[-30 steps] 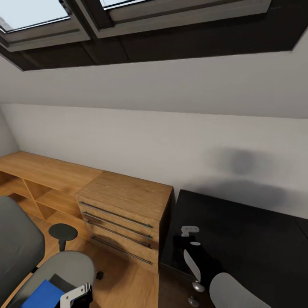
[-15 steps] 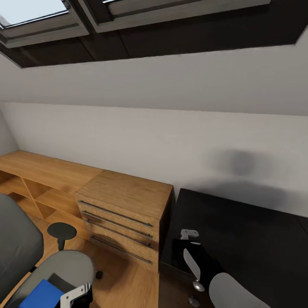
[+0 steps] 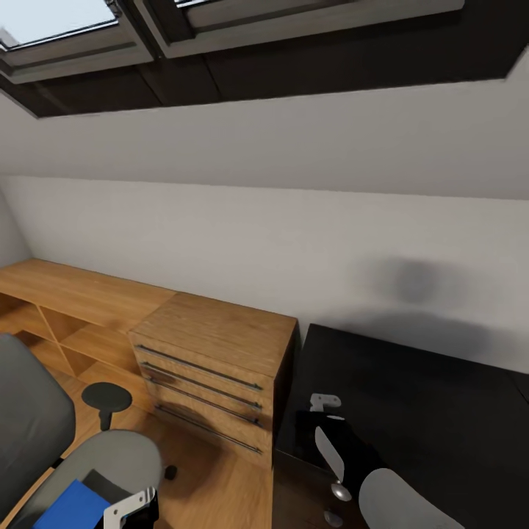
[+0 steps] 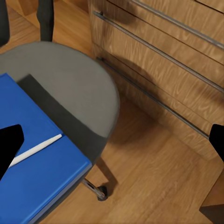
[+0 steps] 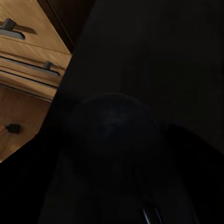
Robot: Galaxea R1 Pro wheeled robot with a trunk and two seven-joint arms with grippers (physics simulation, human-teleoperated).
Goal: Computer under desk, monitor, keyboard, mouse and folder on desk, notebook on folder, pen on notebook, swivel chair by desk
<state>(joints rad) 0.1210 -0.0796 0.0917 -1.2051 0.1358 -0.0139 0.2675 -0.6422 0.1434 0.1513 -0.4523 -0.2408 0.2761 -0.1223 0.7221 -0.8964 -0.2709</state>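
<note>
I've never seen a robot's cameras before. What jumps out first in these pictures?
The bright blue folder stands out most: it lies on the grey chair seat with a white pen resting on top. Beside the chair stands a wooden drawer cabinet with long dark handles, against the white wall. To its right is the desk with its black top, and black-framed skylights run overhead.
</note>
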